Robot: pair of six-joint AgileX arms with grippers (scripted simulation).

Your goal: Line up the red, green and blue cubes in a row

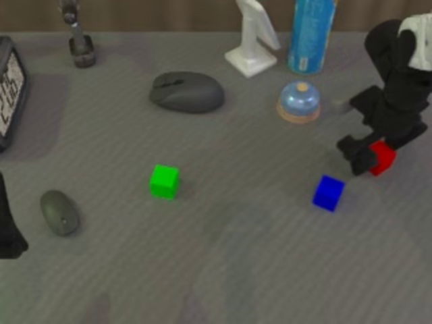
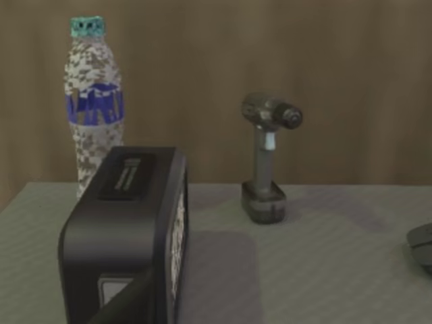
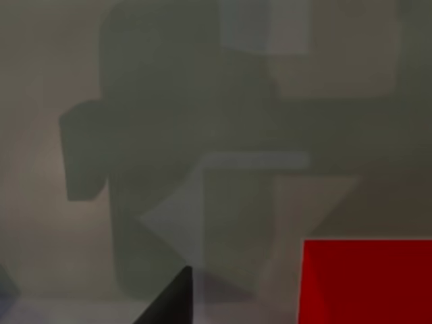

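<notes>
The red cube [image 1: 385, 157] lies at the table's right side, partly under my right gripper [image 1: 364, 154], which is low over it. In the right wrist view one dark finger [image 3: 172, 300] shows, with a strip of bare table between it and the red cube [image 3: 364, 283]; the gripper is open. The blue cube [image 1: 329, 193] sits just left of and nearer than the red one. The green cube [image 1: 164, 181] stands alone left of centre. My left gripper [image 1: 8, 236] is parked at the left edge.
A dark mouse [image 1: 187, 92], a blue-domed bell [image 1: 299, 101], a blue can [image 1: 312, 34] and a white stand [image 1: 253, 40] line the back. A small grey mouse [image 1: 59, 212], a black clock [image 2: 128, 229], a drill [image 2: 266, 162] and a bottle [image 2: 94, 108] are at the left.
</notes>
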